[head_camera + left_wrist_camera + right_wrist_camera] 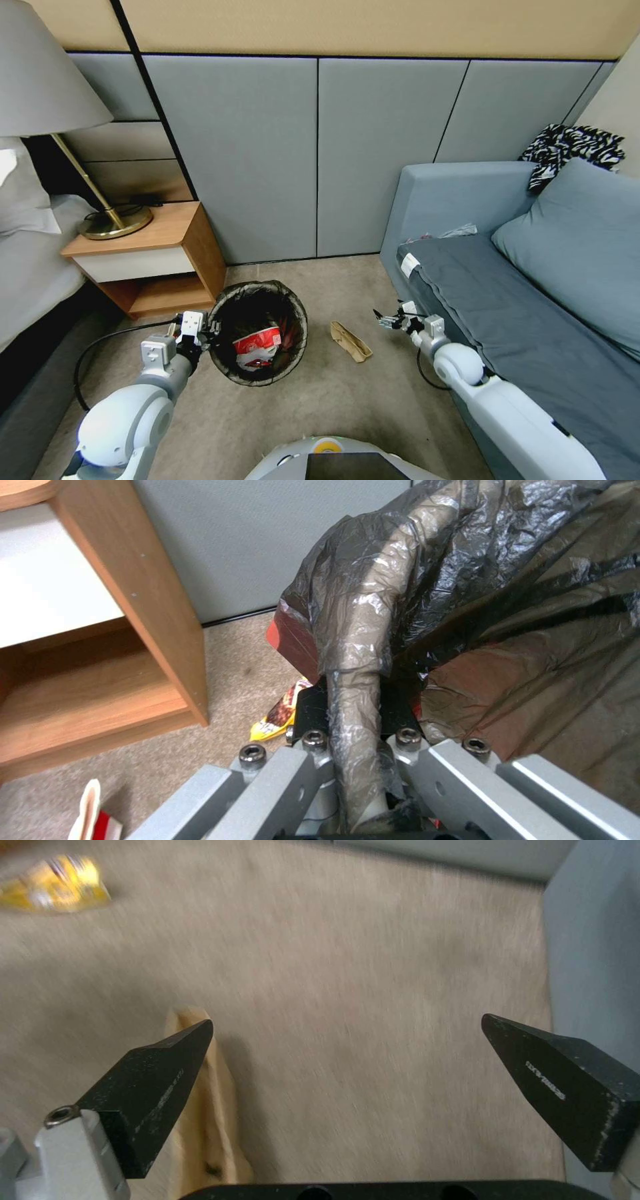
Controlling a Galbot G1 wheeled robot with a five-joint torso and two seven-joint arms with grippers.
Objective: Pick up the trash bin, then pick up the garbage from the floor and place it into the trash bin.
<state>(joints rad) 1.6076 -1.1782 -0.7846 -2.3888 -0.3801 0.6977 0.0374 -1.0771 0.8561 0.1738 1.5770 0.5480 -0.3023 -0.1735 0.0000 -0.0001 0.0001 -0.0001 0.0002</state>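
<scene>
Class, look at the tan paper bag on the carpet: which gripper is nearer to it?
Right. The right gripper hangs open just beside the paper bag; the left gripper is across the trash bin, clamped on its rim.

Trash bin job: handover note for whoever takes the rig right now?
Left gripper: shut on the trash bin rim, bag pinched between its fingers.
Right gripper: open, empty, over the floor by the sofa, beside the tan paper bag.
Done: red-and-white packet is in the bin.
Left: tan paper bag between bin and right gripper; yellow snack wrapper on the carpet by the bin, near the nightstand; red-and-white paper item also on the carpet there.
</scene>
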